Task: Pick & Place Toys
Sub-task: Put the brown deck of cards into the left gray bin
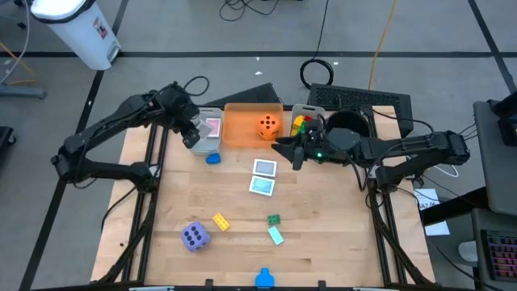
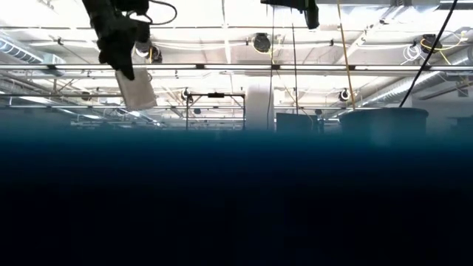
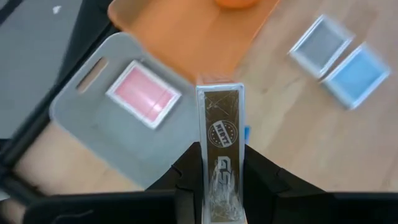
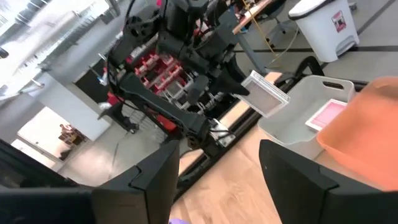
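Note:
My left gripper (image 1: pixel 194 134) is shut on a square picture card (image 3: pixel 221 118) above the grey bin (image 1: pixel 206 142), which holds a pink card (image 3: pixel 144 93). Next to it, the orange bin (image 1: pixel 246 129) holds the orange die (image 1: pixel 268 125). My right gripper (image 4: pixel 217 186) hangs open and empty by the orange bin's right end, above the table. Two cards (image 1: pixel 263 177) lie flat mid-table. The purple die (image 1: pixel 195 236) and yellow (image 1: pixel 220 221), green (image 1: pixel 274 219) and blue (image 1: pixel 212 158) bricks rest on the wood. My left gripper pinches the card between its two fingers, one on each flat face, at the card's upper end (image 3: pixel 221 171). The fingers slant down from above. The card hangs edge-on below them (image 2: pixel 137 89), lifted clear above the grey bin.
A black round bowl (image 1: pixel 347 129) stands at the back right, behind my right arm. Several coloured bricks (image 1: pixel 300 123) are piled between the orange bin and the bowl. A pale green brick (image 1: pixel 276 235) and a blue knob-topped toy lie near the front edge.

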